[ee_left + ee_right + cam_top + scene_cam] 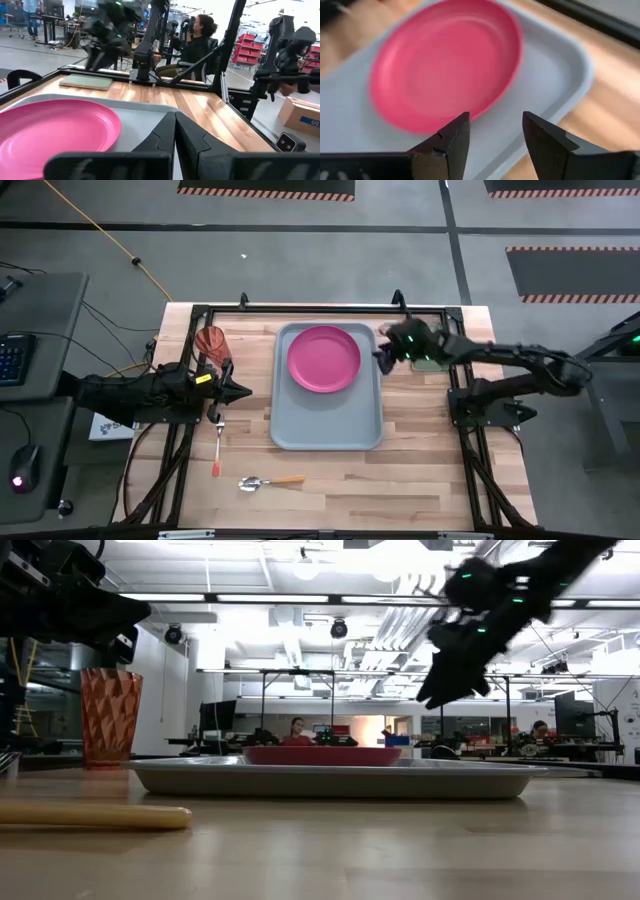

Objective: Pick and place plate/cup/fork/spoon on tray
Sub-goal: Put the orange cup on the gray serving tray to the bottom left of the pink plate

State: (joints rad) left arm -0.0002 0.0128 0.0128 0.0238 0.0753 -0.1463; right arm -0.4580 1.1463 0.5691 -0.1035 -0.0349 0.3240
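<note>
The pink plate lies flat on the far half of the grey-blue tray; it also shows in the right wrist view and the left wrist view. My right gripper is open and empty, above the tray's far right rim beside the plate. My left gripper is shut and empty, left of the tray. The reddish-orange cup stands upright on the table behind my left gripper. The fork and the spoon lie on the table near the front left.
A dark green pad lies on the table at the far right, under my right arm. Bare tray floor lies in front of the plate. People sit in the room beyond the table.
</note>
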